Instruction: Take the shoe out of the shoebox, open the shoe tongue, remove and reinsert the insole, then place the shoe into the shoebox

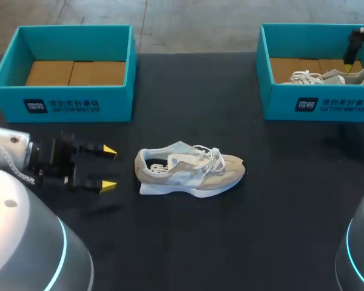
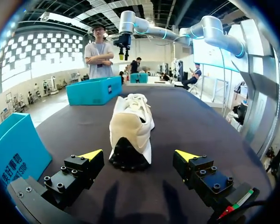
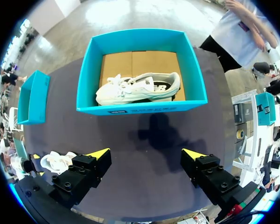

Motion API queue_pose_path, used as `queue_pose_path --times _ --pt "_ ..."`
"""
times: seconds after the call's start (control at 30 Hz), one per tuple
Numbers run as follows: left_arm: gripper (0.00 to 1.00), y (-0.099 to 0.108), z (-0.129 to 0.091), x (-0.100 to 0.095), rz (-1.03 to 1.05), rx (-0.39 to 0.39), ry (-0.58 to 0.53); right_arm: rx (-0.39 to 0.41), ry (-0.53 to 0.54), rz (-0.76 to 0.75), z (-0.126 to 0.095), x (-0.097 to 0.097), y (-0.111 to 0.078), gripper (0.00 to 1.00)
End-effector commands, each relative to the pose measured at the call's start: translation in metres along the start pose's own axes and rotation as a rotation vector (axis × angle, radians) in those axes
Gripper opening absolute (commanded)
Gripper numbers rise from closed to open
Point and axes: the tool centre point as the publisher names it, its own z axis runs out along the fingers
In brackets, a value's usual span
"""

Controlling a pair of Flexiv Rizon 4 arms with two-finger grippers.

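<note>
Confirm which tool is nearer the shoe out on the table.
Left. The left tool is open just behind the heel of the shoe; the right tool hangs by the right shoebox, far off.

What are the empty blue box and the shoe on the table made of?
Blue box: probably matte cardboard, given thin flat walls and brown floor. Shoe: seemingly soft beige suede or fabric, white laces, likely rubbery white sole.

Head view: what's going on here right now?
One shoe lies upright on its sole out on the table. The left gripper sits open just behind its heel, touching nothing. The right gripper hangs open up by the right shoebox, which holds a second shoe. Nothing is gripped at this moment.
</note>
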Motion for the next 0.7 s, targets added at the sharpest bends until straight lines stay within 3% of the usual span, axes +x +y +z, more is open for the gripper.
queue_pose_path --times 0.03,0.47,0.7 --pt "1.0 0.001 0.0001 -0.0002 0.001 0.0 0.0 -0.002 -0.001 0.0 0.0003 -0.0002 -0.0009 1.0" --pt "1.0 0.0005 0.0041 0.0025 0.007 -0.013 -0.023 -0.002 -0.001 0.0 0.0003 -0.0002 -0.0009 1.0" --pt "1.0 0.0003 0.0043 0.0056 -0.013 0.047 -0.021 -0.002 -0.001 0.0 0.0003 -0.0002 -0.0009 1.0"
